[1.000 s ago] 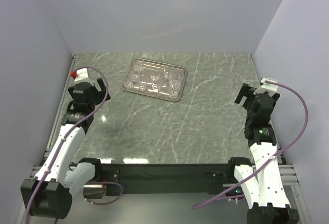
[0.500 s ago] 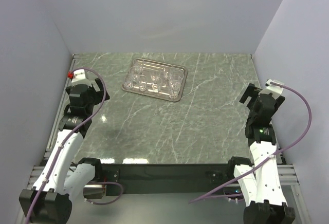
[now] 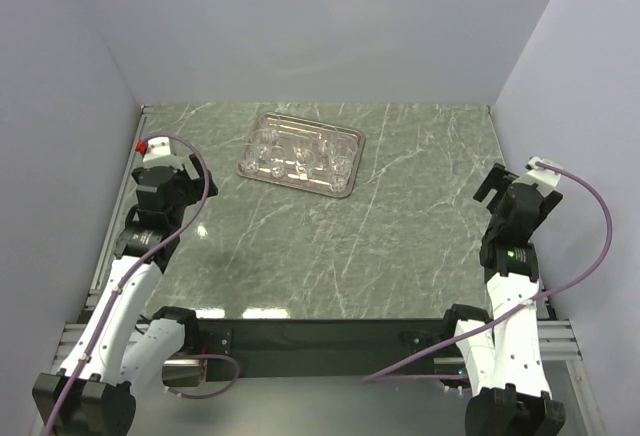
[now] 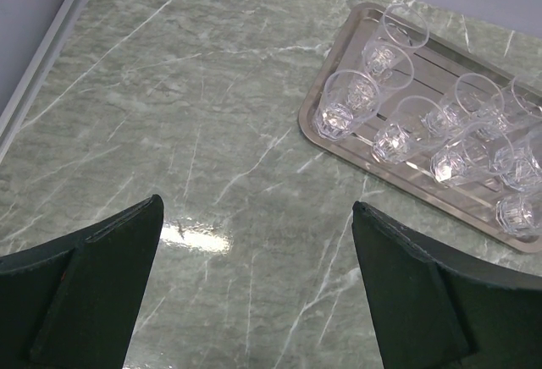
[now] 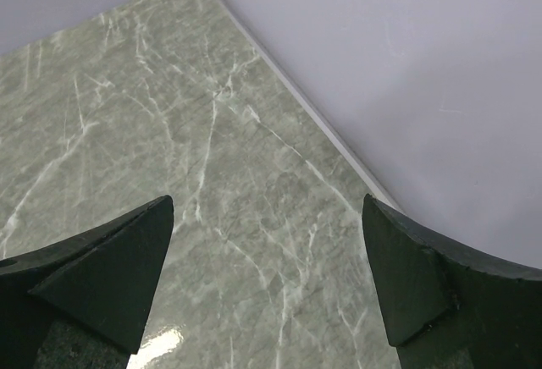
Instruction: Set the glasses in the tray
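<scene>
Green marbled table (image 3: 400, 246) across the middle of the overhead view, with no loose glass on it as far as can be made out, though hard to rule out with clear glass on this pattern. Silver tray (image 3: 310, 124) in the upper centre of that view, and at the upper right of the left wrist view.

Left gripper (image 4: 257, 217) at the left edge of the overhead view, jaws spread wide with nothing between them, well apart from the tray. Right gripper (image 5: 268, 204) at the right edge, likewise spread and empty, facing only bare table and the wall corner.

Glasses (image 4: 398, 136), about eight, clustered inside the tray rim, touching or just beside one another, apparently upright.

Judged from this: loading seemingly complete, the step in hand most likely a retreat to rest. To do it well:
- Hold both arms high and on their own sides.
- Avoid any sweep across the tray rim, with such light glasses likely to tip or slide at a nudge.
- Scan the table margins once before calling it done.
</scene>
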`<move>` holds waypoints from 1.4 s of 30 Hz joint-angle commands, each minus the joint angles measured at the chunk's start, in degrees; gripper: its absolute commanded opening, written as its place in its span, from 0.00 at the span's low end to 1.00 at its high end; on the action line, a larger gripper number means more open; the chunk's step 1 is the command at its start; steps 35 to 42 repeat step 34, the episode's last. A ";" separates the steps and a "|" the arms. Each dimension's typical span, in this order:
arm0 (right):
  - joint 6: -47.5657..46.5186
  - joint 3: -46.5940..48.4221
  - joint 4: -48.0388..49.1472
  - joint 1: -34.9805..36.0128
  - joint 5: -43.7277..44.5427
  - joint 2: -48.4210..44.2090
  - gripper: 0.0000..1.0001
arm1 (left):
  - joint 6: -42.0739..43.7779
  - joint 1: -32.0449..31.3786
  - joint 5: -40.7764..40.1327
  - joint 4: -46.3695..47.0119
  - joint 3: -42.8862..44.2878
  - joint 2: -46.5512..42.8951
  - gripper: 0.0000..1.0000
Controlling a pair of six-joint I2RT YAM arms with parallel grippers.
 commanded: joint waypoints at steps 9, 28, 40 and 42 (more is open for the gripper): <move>1.18 -0.91 2.64 -2.36 -1.47 -2.56 0.98 | 0.84 -2.51 -1.58 1.17 -0.02 -2.33 0.99; 1.09 -0.83 2.47 -3.42 -0.68 -3.18 0.98 | 1.10 -4.36 -1.23 0.99 0.24 -3.74 0.99; 0.04 -0.83 1.94 -3.86 -2.70 -3.79 1.00 | 1.02 -4.62 -1.84 1.08 0.06 -3.91 0.99; 0.04 -0.83 1.94 -3.86 -2.70 -3.79 1.00 | 1.02 -4.62 -1.84 1.08 0.06 -3.91 0.99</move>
